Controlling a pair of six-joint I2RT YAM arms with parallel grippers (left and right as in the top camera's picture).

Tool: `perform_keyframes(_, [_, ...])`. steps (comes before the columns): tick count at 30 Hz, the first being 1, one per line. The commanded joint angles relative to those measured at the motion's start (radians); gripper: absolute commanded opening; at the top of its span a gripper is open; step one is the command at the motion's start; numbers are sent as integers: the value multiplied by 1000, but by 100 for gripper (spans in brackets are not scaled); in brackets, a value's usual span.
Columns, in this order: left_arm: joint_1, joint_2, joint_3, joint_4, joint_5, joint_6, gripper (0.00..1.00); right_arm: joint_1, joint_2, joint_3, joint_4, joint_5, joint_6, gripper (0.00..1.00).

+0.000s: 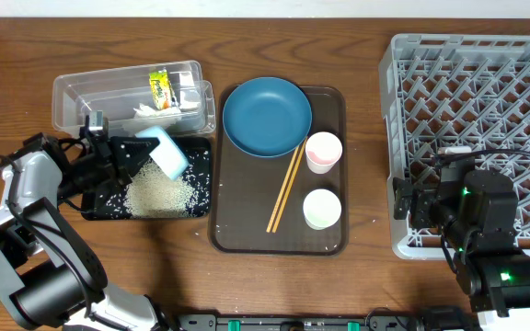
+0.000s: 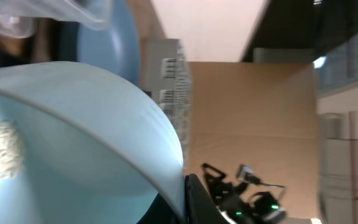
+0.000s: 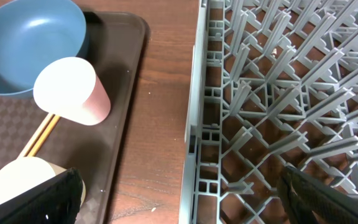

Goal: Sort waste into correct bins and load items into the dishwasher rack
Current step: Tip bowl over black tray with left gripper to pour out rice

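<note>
Rack (image 1: 486,110), right of frame: R gripper (image 3: 188,196) hangs over its left wall, jaws spread, empty. Black tray (image 1: 202,188), lower left: L gripper (image 1: 136,152) pinches light-blue bowl (image 1: 164,152) by the rim, tipped over it. Risk: thin rim grip slips, bowl drops, or rice (image 1: 159,193) scatters past tray edge onto table (image 1: 339,37).

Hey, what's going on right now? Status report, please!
Left claw shut on light-blue bowl, tipped over black tray. Rice in tray. Right claw open, empty, at grey rack. Nothing blocking.

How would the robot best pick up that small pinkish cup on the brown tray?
Probably from above, by the rim: the small pinkish cup stands upright, mouth open, so the open right pincer can straddle its wall, away from the wooden chopsticks.
</note>
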Motion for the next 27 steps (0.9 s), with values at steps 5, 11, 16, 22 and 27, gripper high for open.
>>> perform_keyframes(5, [6, 5, -2, 3, -57, -72, 6, 7, 0, 24, -1, -5, 10, 99])
perform_keyframes(11, [1, 4, -2, -4, 88, 116, 6, 7, 0, 24, -2, -4, 10, 99])
perform_keyframes(16, [14, 4, -2, 42, -6, -38, 6, 7, 0, 24, -2, -4, 10, 99])
perform_keyframes(22, [17, -8, 0, 18, 84, 56, 6, 7, 0, 24, -2, -4, 10, 99])
perform_keyframes(27, [16, -7, 0, 51, 7, -67, 6, 7, 0, 24, -4, -4, 10, 99])
